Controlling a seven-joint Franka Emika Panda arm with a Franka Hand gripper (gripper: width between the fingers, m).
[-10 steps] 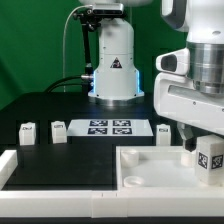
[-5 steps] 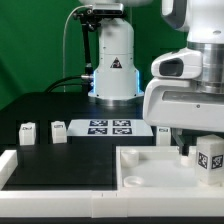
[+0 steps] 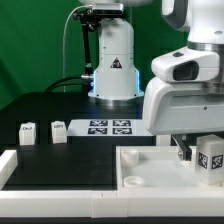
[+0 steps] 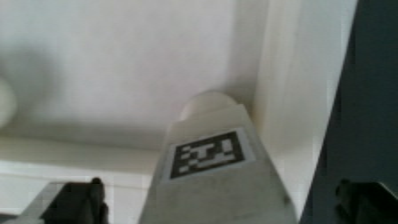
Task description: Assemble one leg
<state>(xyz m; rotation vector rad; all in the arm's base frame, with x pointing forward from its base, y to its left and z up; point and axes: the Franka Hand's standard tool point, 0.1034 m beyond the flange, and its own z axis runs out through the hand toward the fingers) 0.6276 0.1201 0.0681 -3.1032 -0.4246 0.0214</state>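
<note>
Nearest the camera, in the lower right of the exterior view, the leg (image 3: 210, 160) stands at the white panel (image 3: 150, 168) — a small rigid block, probably light and smooth-sided, best pinched across two flat opposite sides. The gripper (image 4: 217, 205) straddles it with jaws spread wide, gripping nothing — whether a finger touches it I cannot tell.

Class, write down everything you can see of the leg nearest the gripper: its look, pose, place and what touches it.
The leg is a small, stubby white post, plastic-looking, with black-and-white square tags on two adjacent faces. It stands upright at the exterior view's right, apparently on the large white panel, though its foot is hard to make out. In the wrist view it sits between the dark fingers of the open gripper, with a gap on each side; neither finger touches it.
</note>
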